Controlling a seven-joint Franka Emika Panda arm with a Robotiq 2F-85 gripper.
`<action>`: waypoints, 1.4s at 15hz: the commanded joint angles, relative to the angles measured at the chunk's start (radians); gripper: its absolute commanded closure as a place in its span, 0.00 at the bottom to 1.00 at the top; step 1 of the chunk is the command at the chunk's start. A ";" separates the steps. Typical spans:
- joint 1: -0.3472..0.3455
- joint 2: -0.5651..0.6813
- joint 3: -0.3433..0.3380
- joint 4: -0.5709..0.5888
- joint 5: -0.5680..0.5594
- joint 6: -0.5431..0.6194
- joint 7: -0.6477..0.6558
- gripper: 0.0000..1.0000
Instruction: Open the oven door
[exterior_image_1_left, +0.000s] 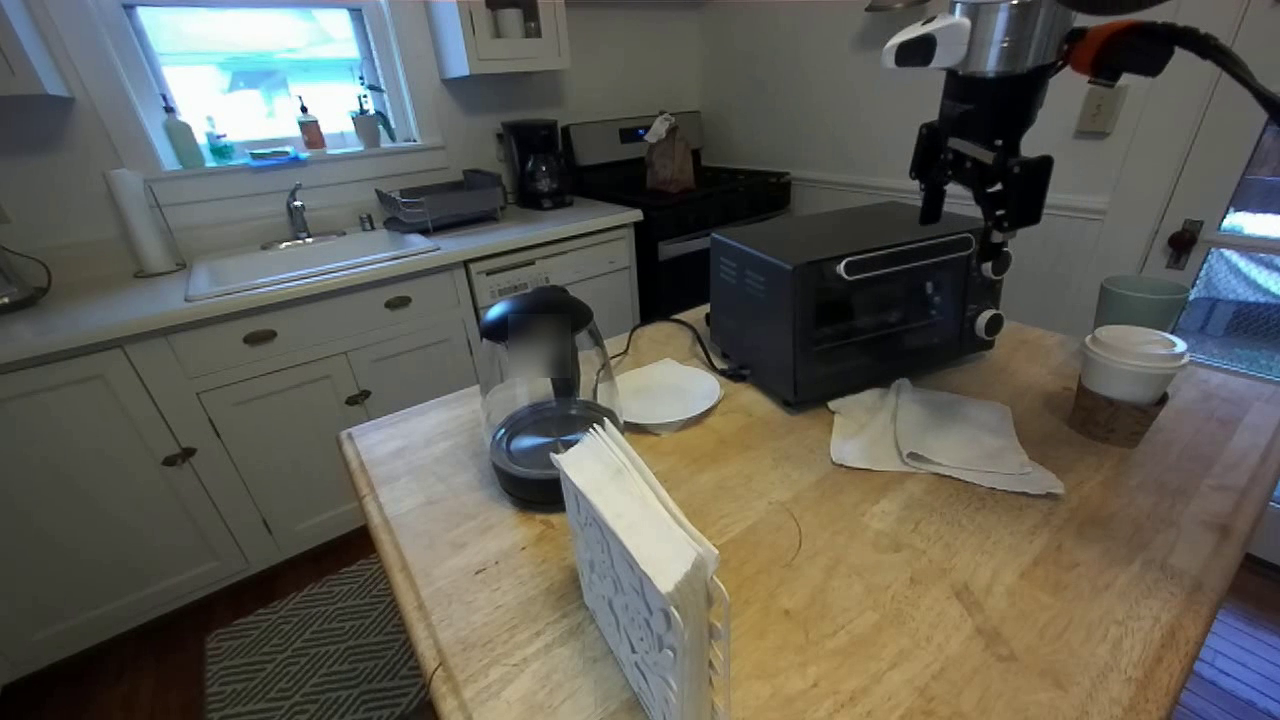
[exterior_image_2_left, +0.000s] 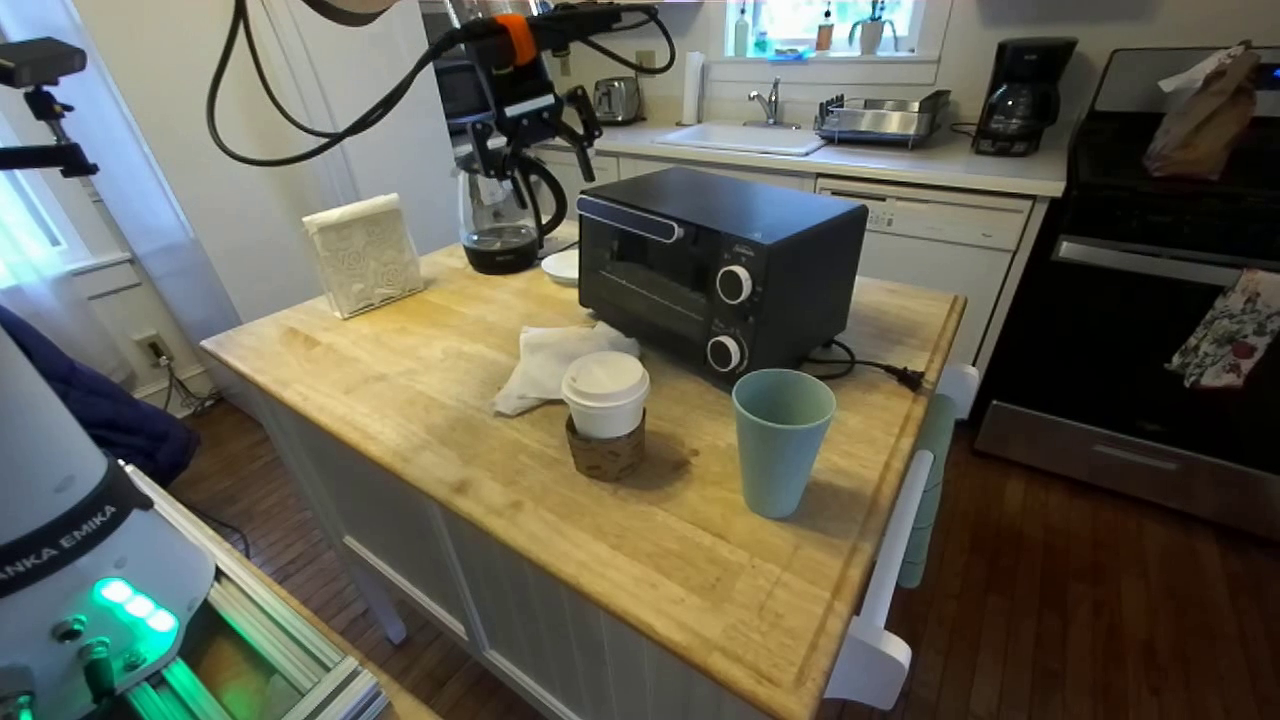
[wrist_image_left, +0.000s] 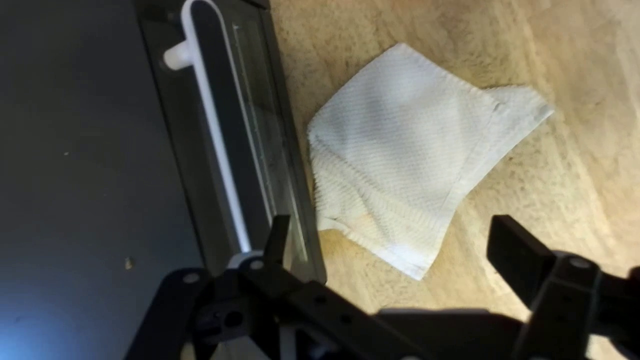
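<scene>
The oven door is a dark glass panel on the black toaster oven; it is upright and shut. It also shows in an exterior view. Its handle bar runs along the top edge and crosses the wrist view at the left. My gripper is open and empty, pointing down above the oven front. In the wrist view the gripper has its left finger over the door beside the handle's lower end, which it hides. The right finger is over the table. Contact with the handle cannot be told.
A white cloth lies before the oven. A lidded paper cup and a green cup stand near it. A glass kettle, a white plate and a napkin holder are on the table's other side.
</scene>
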 joint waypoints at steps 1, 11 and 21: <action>-0.007 0.051 -0.019 0.002 0.041 0.143 -0.003 0.00; -0.025 0.126 -0.015 -0.006 0.177 0.233 -0.206 0.00; 0.020 0.096 0.048 -0.081 0.150 -0.126 -0.312 0.00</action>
